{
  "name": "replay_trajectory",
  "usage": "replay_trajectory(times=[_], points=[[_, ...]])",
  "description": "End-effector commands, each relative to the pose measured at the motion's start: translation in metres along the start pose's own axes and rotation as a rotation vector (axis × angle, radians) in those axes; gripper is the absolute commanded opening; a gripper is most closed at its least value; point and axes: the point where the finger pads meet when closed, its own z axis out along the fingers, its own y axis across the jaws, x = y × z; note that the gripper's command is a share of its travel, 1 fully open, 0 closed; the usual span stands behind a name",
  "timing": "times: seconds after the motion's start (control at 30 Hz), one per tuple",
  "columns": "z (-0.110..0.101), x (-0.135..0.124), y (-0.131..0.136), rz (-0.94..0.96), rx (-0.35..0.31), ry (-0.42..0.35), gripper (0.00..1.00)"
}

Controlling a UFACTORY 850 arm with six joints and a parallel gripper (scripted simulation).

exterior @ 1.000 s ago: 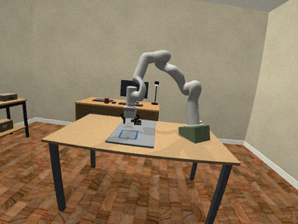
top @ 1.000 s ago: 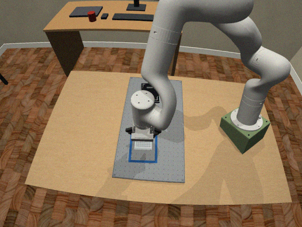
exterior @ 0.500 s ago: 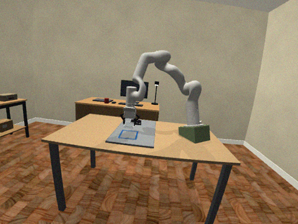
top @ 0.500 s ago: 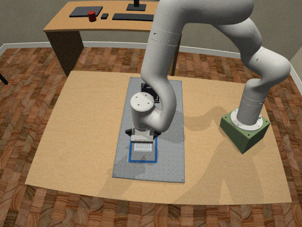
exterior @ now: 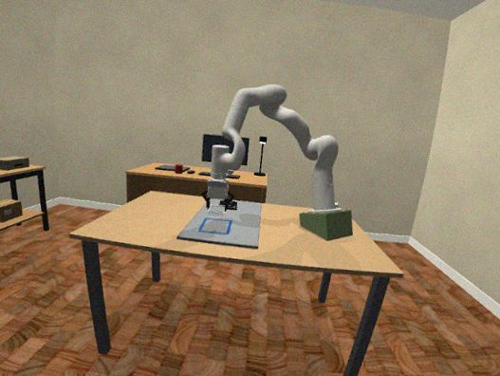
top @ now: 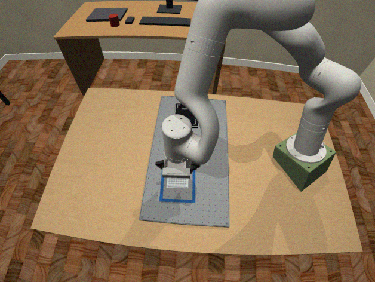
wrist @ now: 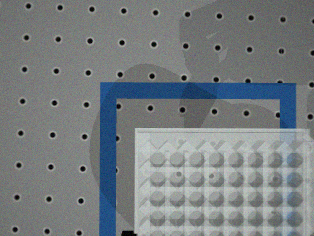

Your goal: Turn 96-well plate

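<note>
I've got the 96-well plate (top: 177, 182) up off the board, clamped in the gripper (top: 177, 168), which is closed on it with fingers spread wide across the plate. From the top cam the plate's long axis runs near-far in frame, along the long side of the grey perforated breadboard (top: 212, 209). Plate looks level; in the wrist cam its well rows (wrist: 220, 185) line up square w/ the hole grid. Can't make out the cut-off A1 corner in any view, so can't say which way A1 points.

Plate hangs over the far part of the blue-outlined rectangle (top: 177, 199) on the board; wrist cam shows the blue border's left leg (wrist: 107, 160) and far bar beyond the plate edge, not touching. The black plate nest (top: 181, 107) sits at the far end of the board, mostly hidden behind the arm, well apart from the plate.

Arm arches over from its green base block (top: 298, 177) at the right of the wooden table (top: 91, 181)
</note>
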Motion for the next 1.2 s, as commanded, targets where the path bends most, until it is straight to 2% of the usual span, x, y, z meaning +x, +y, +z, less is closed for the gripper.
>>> replay_trajectory(times=[0.0,0.43,1.17], points=[[-0.001,0.000,0.001,0.000,-0.002,0.001,0.00],[0.008,0.000,0.001,0.000,-0.002,0.001,0.00],[0.041,0.000,0.001,0.000,-0.002,0.001,0.00]])
